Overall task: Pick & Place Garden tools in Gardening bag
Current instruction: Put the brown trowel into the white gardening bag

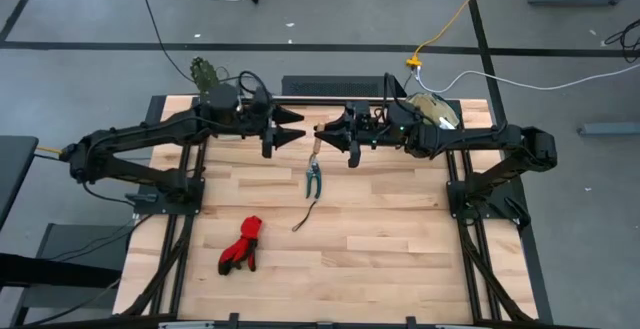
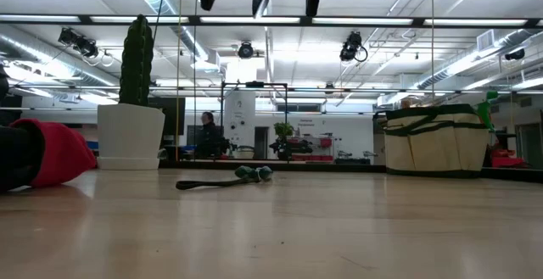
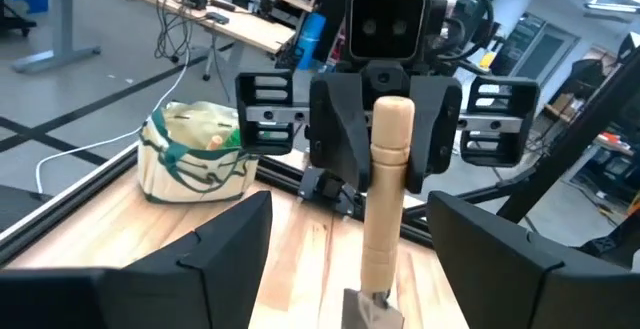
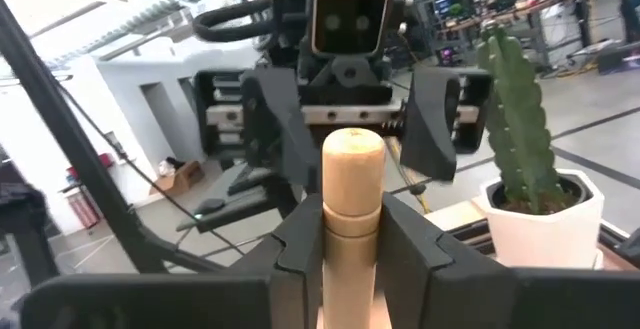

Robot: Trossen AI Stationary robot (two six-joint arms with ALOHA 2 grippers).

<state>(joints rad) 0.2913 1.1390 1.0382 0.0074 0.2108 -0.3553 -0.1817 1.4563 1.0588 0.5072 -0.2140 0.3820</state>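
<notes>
**Trowel in the right gripper, high above the wooden table**

Reading from the left of the high view, with the pruning shears (image 1: 314,178) at mid-table as our marker: the red gloves (image 1: 242,245) lie on the pale plank table (image 1: 400,249), toward the near edge and left of the shears. Far behind them, at the back left corner, stands the white pot with the cactus (image 1: 205,72). The left gripper (image 1: 296,127) hangs in the air just behind the shears, fingers spread wide, gripping nothing. Facing it tip to tip is the right gripper (image 1: 328,133), jaws clamped on the wooden handle of the trowel (image 4: 352,209), which is lifted clear of the boards. A thin dark cord (image 1: 303,218) lies just in front of the shears. Far right and back sits the beige gardening bag (image 1: 432,107), green-trimmed. Beyond the table: grey floor, trailing cables, and in the low view a bright workshop with ceiling lights.
</notes>
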